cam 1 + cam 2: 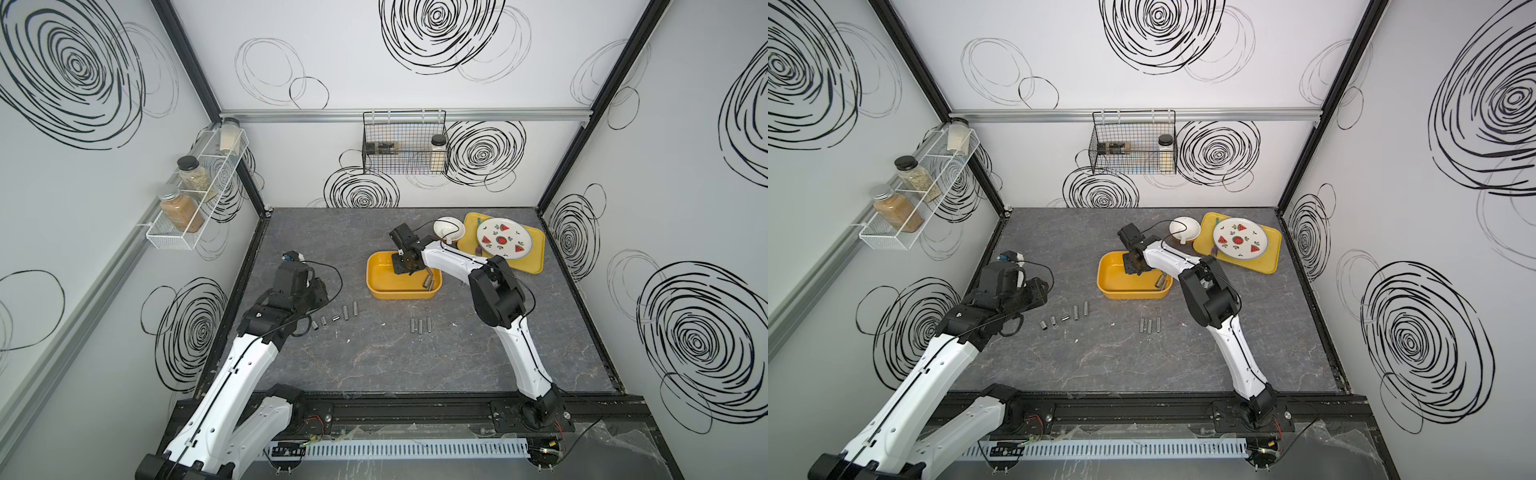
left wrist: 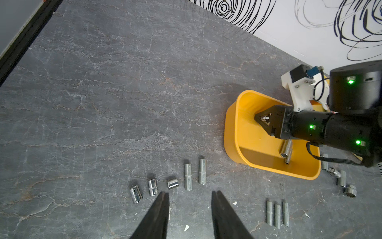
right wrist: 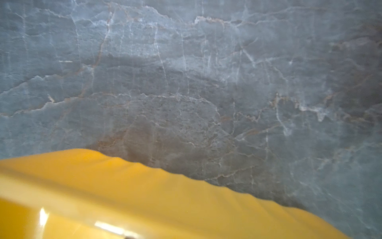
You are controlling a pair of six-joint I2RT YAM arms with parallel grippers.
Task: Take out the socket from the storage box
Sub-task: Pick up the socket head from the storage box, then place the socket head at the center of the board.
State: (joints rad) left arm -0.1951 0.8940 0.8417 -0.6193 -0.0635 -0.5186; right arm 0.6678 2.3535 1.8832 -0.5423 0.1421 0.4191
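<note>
The storage box (image 1: 399, 294) — a deep yellow-orange tub — sits about mid-table on the grey stone-look table (image 1: 374, 365), a little toward the right arm's side. Two sockets (image 2: 286, 151) lie touching, side by side, on its floor at the end nearest the right arm. The right gripper (image 2: 264, 119) reaches down inside the box. Seen from the left wrist, its fingers are drawn in on a small silvery socket (image 2: 265, 118), apart from the two lying ones. Whether that one is off the floor I can't tell. The right wrist view gives only a blurred stretch of box wall (image 3: 144, 196) with table beyond it.

Out in front of the box, a row of five sockets (image 1: 335, 319) lies toward the left arm, and a tight group of three long sockets (image 1: 420, 326) lies nearer the right arm. The left gripper (image 2: 190, 196) hangs over the table just beside the row of five, fingers apart with nothing between them. Behind the box stands a white bowl (image 1: 449, 229), and next to it is a flat yellow tray (image 1: 532, 264) carrying a plate (image 1: 503, 237) painted with watermelon slices.
</note>
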